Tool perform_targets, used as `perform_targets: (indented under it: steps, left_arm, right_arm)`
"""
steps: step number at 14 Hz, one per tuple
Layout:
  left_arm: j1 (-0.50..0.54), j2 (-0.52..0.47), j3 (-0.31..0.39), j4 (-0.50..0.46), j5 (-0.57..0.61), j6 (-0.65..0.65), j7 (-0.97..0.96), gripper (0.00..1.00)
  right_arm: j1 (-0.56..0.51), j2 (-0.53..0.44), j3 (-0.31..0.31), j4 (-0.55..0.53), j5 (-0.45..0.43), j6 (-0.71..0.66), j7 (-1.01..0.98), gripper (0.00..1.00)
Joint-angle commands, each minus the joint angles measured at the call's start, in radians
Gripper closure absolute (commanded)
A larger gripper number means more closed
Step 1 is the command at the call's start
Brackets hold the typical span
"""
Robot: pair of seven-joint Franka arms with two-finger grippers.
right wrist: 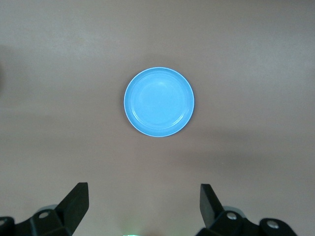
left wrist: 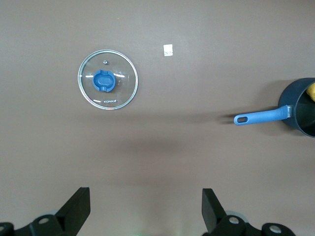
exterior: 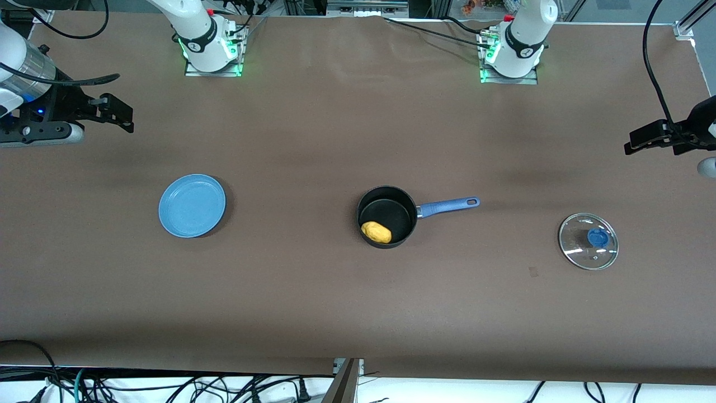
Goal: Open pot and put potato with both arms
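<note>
The black pot [exterior: 392, 209] stands uncovered mid-table, its blue handle [exterior: 447, 206] pointing toward the left arm's end. The yellow-orange potato [exterior: 376, 232] lies inside it. The glass lid [exterior: 588, 241] with a blue knob lies flat on the table toward the left arm's end. My left gripper [exterior: 643, 139] hovers open and empty over that end of the table; its wrist view shows the lid [left wrist: 108, 79], the pot [left wrist: 301, 105] and the potato [left wrist: 311, 91] past its open fingers [left wrist: 146, 204]. My right gripper [exterior: 118, 112] hovers open and empty over the right arm's end [right wrist: 145, 202].
A flat blue plate [exterior: 192, 205] lies toward the right arm's end and is empty; it also shows in the right wrist view [right wrist: 159, 102]. A small paper scrap [exterior: 533, 272] lies near the lid. Cables hang past the table's near edge.
</note>
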Motion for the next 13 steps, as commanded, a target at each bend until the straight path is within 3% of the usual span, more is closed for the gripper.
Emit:
perform_targets:
  steps: [1,6,13]
  left_arm:
    - [0.0,0.019,0.003,0.04,-0.015,-0.023,-0.006,0.0]
    - [0.001,0.019,0.004,0.04,-0.015,-0.023,-0.006,0.0]
    - [0.001,0.019,0.004,0.04,-0.017,-0.023,-0.006,0.0]
  right_arm:
    - [-0.012,0.015,0.016,0.028,-0.016,-0.002,-0.006,0.0]
    - [-0.021,0.035,0.008,0.111,-0.019,-0.014,-0.011,0.0]
    - [-0.013,0.034,0.013,0.125,-0.019,-0.029,-0.021,0.0]
